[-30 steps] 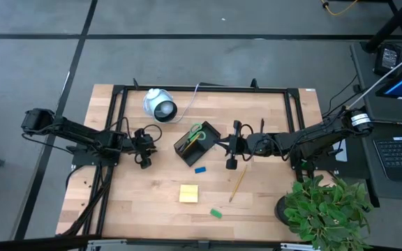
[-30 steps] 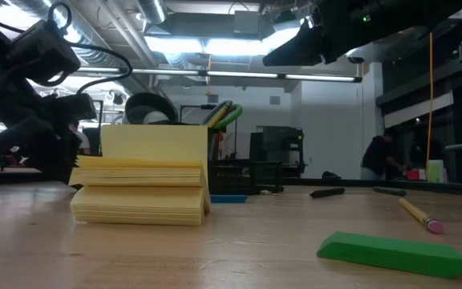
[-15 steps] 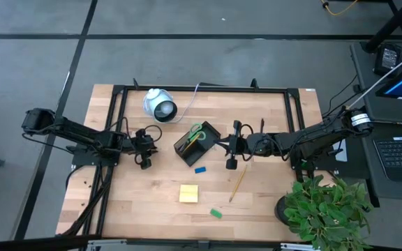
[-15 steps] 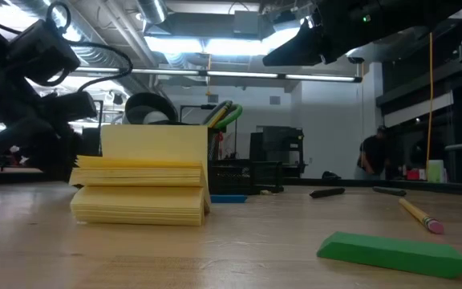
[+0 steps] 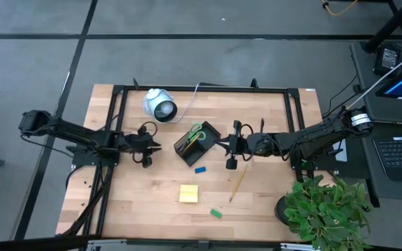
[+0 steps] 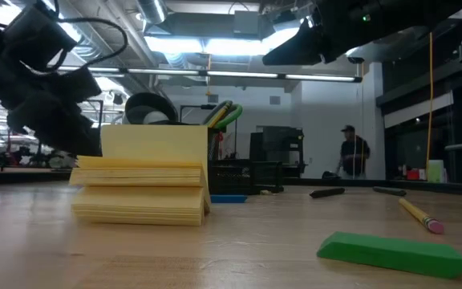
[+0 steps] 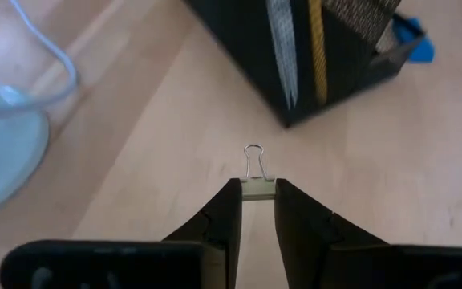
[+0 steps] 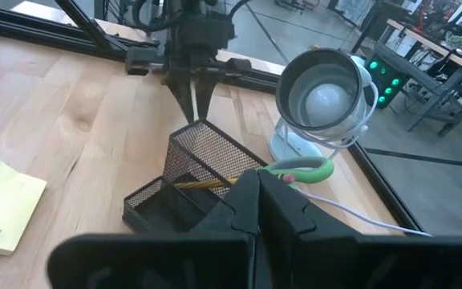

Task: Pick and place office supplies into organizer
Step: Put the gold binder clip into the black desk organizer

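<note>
A: Left arm swung since a second ago: left gripper [image 5: 152,144] now points at the organizer [image 5: 195,145] from just off its left side, where before it was angled down and away. Right arm hasn't budged.

B: Left holding anything?

A: Yes, fingers [image 7: 229,210] pinched on a small binder clip [image 7: 257,183], wire loop sticking out toward the organizer, clip just above the wood.

B: Right?

A: Right gripper [image 5: 230,148] sits just right of the organizer, fingers pressed together, nothing in them.

B: Supplies?

A: Green-handled scissors [image 5: 197,132] and a pencil [image 8: 192,184] already stand in the organizer. Blue block [image 5: 199,169] lies just in front of it. Sticky-note pad [image 5: 189,193] farther front, green block [image 5: 216,213] beyond that. Second pencil [image 5: 237,183] front-right of the organizer. White round device [image 5: 159,106] behind-left of it.
</note>
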You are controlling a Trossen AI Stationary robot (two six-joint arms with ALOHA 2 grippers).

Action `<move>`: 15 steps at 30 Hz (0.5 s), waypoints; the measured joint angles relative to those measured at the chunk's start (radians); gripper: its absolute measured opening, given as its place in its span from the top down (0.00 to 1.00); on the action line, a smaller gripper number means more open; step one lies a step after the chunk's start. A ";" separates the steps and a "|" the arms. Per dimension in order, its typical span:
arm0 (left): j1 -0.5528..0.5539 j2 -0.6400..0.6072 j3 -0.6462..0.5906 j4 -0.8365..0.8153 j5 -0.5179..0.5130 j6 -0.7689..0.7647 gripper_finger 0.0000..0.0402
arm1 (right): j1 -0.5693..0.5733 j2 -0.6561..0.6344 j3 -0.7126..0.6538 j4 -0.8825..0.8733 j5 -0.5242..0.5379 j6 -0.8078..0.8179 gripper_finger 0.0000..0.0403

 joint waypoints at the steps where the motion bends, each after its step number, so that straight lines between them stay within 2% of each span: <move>1: -0.001 -0.011 0.000 0.002 -0.001 0.004 0.85 | 0.000 0.000 0.000 0.000 0.000 0.000 0.98; 8: -0.002 -0.094 0.001 0.053 -0.003 0.037 0.85 | 0.000 0.000 0.000 0.000 0.000 -0.019 0.98; 15: -0.002 -0.170 0.002 0.207 -0.004 0.124 0.85 | 0.000 0.000 0.000 0.000 0.000 -0.019 0.98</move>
